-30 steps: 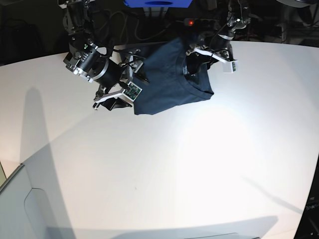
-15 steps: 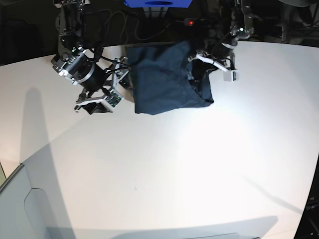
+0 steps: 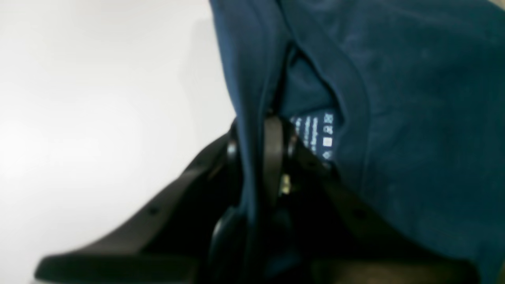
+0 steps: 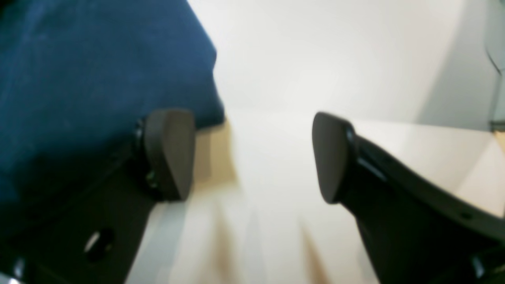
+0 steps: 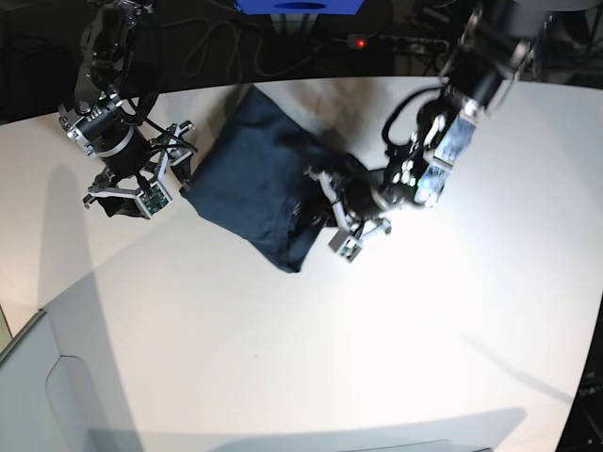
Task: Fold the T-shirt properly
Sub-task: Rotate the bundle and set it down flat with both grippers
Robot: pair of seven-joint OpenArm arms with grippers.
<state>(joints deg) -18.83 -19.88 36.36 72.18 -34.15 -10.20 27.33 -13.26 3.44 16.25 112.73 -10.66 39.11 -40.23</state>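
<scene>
T-shirt [image 5: 254,179] in closed left hand [image 3: 256,157]

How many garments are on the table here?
1: a crumpled dark navy-blue cotton T-shirt at the far-middle of the white table, pinched near its neckline by the left gripper. Nothing suggests another underneath.

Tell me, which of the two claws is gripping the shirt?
The left gripper, pinching T-shirt fabric near its collar; the right gripper stands wide open beside it.

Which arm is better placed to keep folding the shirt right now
Left. Its end effector is already clamped on a fold of the shirt near the collar. The right end effector is open beside the shirt's edge, holding nothing.
</scene>
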